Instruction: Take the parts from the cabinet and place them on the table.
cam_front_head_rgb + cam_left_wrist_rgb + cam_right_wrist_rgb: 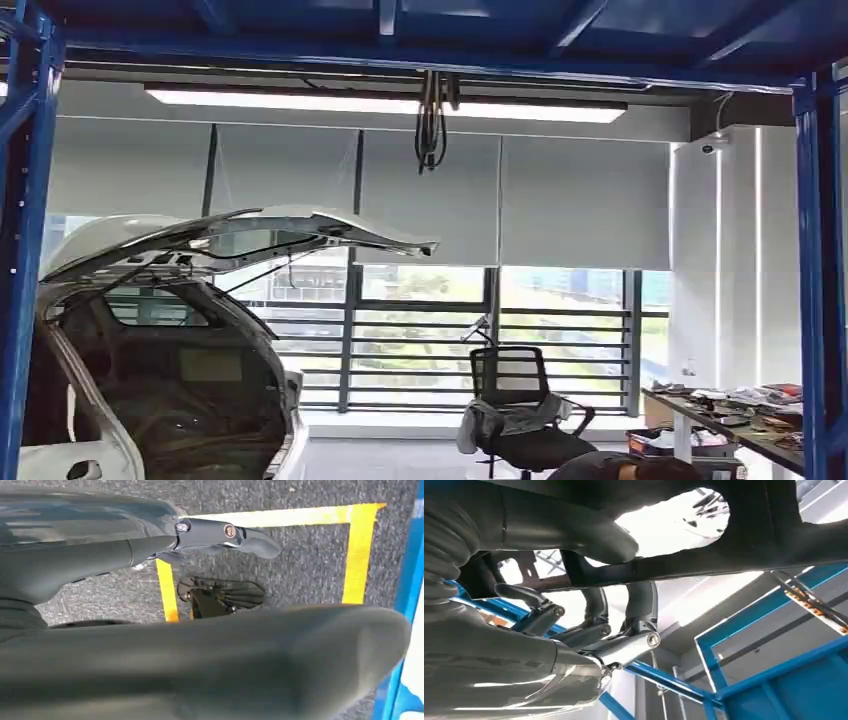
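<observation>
In the right wrist view my right hand (589,640) grips a large black part (749,545), a flat dark panel with rounded cut-outs. The thumb lies over one side and the fingers (644,610) curl up around its bar. My left hand (100,560) hangs above grey carpet, its fingers (235,532) stretched out and apart from the thick thumb (225,655), with nothing in it. A table (700,412) cluttered with small items stands at the lower right of the head view.
A white car (170,330) with its tailgate raised stands at the left. Blue steel posts (815,280) frame both sides. An office chair (515,410) and a person's head (620,467) are ahead, low down. Yellow tape (357,555) marks the floor under my left hand.
</observation>
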`<action>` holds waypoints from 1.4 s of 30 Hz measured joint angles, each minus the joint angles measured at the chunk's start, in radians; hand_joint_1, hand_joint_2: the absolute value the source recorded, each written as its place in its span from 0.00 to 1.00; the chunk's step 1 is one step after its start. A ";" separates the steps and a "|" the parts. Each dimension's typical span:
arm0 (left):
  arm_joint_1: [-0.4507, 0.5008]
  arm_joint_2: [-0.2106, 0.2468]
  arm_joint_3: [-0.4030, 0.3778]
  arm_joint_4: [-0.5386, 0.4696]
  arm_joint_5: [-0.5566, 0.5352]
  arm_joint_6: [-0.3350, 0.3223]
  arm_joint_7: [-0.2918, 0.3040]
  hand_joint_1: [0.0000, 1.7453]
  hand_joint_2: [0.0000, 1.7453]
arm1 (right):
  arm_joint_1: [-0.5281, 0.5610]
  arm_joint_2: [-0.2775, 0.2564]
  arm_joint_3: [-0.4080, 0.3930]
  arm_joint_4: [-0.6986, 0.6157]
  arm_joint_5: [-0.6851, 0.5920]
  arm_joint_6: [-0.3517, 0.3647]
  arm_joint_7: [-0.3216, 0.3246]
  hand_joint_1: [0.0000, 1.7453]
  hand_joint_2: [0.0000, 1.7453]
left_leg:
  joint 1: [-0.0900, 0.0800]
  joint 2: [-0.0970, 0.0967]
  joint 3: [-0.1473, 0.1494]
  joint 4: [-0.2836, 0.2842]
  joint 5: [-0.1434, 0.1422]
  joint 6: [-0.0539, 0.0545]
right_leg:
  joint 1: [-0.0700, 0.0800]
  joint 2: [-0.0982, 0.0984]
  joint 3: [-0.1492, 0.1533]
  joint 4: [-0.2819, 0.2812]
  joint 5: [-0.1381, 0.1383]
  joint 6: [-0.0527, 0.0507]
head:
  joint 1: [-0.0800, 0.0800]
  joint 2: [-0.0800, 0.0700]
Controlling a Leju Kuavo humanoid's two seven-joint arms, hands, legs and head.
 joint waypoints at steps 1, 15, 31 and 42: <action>0.000 0.000 0.000 0.000 0.000 0.000 0.000 0.00 1.00 | 0.000 -0.002 0.000 0.000 -0.002 0.001 -0.005 1.00 1.00 | 0.000 0.000 -0.005 0.000 0.005 -0.001 | -0.002 0.000 0.002 0.012 0.010 0.003 | 0.000 0.000; 0.002 0.001 -0.001 0.000 -0.005 0.000 -0.010 0.00 1.00 | -0.009 -0.006 -0.004 0.004 -0.024 0.020 -0.027 1.00 1.00 | 0.002 -0.005 -0.094 0.258 -0.174 -0.054 | 0.007 -0.011 0.100 -0.330 0.220 -0.054 | 0.000 0.000; -0.006 0.006 -0.003 0.000 -0.016 0.003 -0.017 0.00 1.00 | -0.006 -0.006 -0.022 0.012 -0.078 0.048 -0.061 1.00 1.00 | -0.007 0.006 0.043 -0.025 -0.021 0.007 | 0.000 -0.007 -0.074 0.033 0.056 0.010 | 0.000 0.000; -0.004 0.009 -0.003 0.000 -0.014 0.003 -0.019 0.00 1.00 | 0.004 -0.007 -0.035 0.016 -0.083 0.052 -0.088 1.00 1.00 | -0.009 -0.027 -0.033 0.005 0.008 -0.036 | 0.000 0.008 0.182 -0.358 0.170 -0.045 | 0.000 0.000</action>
